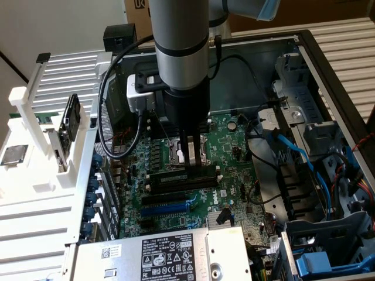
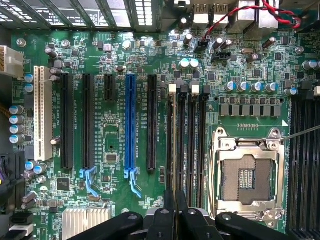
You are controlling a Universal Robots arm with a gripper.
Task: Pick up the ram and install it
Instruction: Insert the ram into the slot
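Observation:
My gripper (image 1: 190, 165) hangs straight down over the motherboard (image 1: 234, 152) inside the open computer case. In the wrist view its two dark fingers (image 2: 165, 220) stand close together. The ram (image 2: 174, 150) shows there edge-on as a thin pale line running out from between them, along the outermost of the black memory slots (image 2: 192, 150). In the exterior view the ram (image 1: 176, 180) lies as a long dark-green stick under the fingertips, level with the slots. I cannot tell whether it is pressed home. The gripper is shut on the ram.
The bare CPU socket (image 2: 247, 175) lies right beside the memory slots. A blue expansion slot (image 2: 130, 125) and black ones lie on their other side. A labelled power supply (image 1: 164, 254) sits at the front, blue cables (image 1: 293, 152) and drive cages on the exterior view's right, and a white rack (image 1: 35, 146) on its left.

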